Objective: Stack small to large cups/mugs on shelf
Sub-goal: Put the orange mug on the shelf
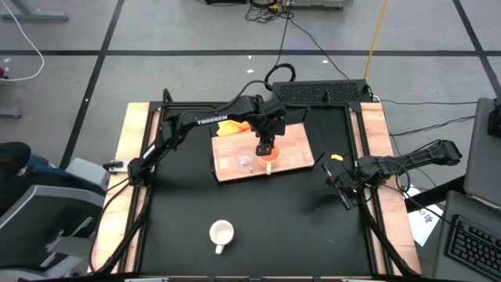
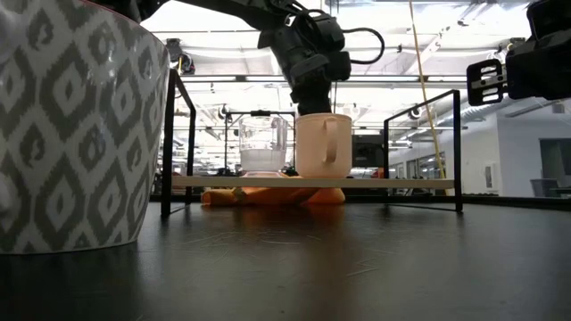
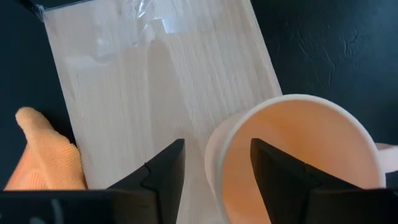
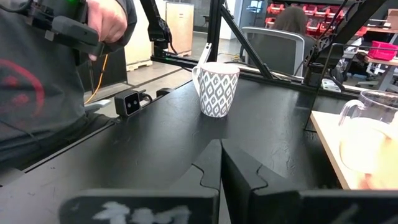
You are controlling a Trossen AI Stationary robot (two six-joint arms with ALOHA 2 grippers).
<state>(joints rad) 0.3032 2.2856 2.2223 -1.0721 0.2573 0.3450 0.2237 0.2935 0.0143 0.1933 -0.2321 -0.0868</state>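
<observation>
**Left gripper astride the mug rim on the wooden shelf**

Directly above the light-brown wooden shelf board (image 1: 235, 149), the left gripper (image 3: 214, 165) points down over the pale peach-cream handled mug (image 1: 268, 157). Its two dark fingers (image 3: 165, 171) are spread, one outside the mug's rim over bare wood and the other above the mug's mouth; whether either touches the rim cannot be told. The wrist view looks into the mug and shows only its pale orange inner wall, with nothing lying inside. From table height the mug (image 2: 323, 144) stands upright on the board with its handle facing the camera.

Just beside that mug on the same board stands the tiny clear glass cup (image 1: 245, 162), also upright and apart from the mug; the low view shows a pale band in its lower part (image 2: 263, 152), though what that is cannot be made out. An orange-yellow cloth (image 1: 233, 125) lies at the board's far edge, partly under it.

Well apart from the shelf, near the table's front edge, the white handled mug (image 1: 221, 233) sits upright on the black table top (image 1: 297, 219). Its outside carries a grey diamond pattern (image 4: 218, 89) and it looks empty from above.

Off to the right of the shelf, the right gripper (image 4: 219, 163) waits low over the table with its fingers pressed together on nothing. Beyond the table, a person in a grey top (image 4: 43, 81) holds a dark device.
</observation>
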